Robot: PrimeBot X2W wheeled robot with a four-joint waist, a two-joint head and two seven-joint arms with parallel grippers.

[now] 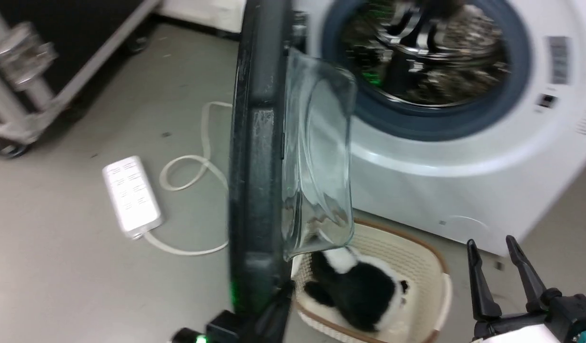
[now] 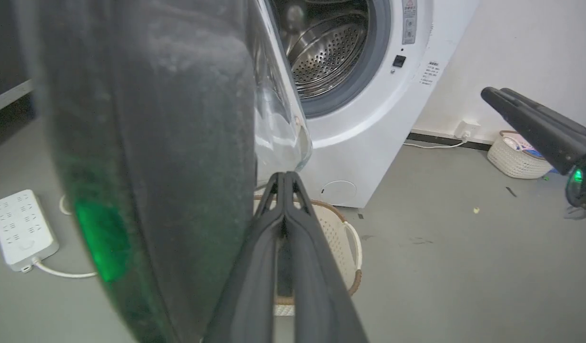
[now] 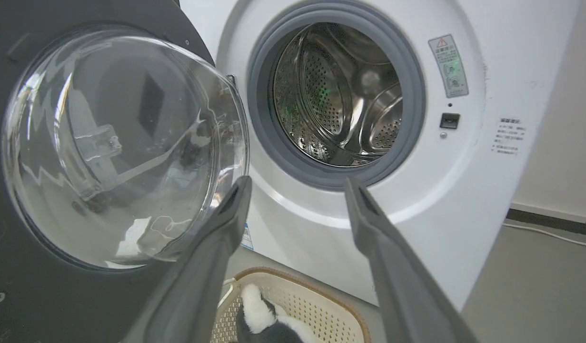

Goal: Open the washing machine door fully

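1. Our left gripper: fingers pressed together with nothing between them, tips just beside the inner rim of the door
2. Our right gripper: fingers spread, empty, well apart from the door
3. The door stands swung out, edge-on to our head view, its glass bulge facing the washing machine
4. A basket holding a black-and-white plush toy sits below the glass

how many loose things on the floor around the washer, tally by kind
baskets: 2 (brown-rimmed basket, plain white basket)
power strip: 1
black-and-white plush: 1
total: 4
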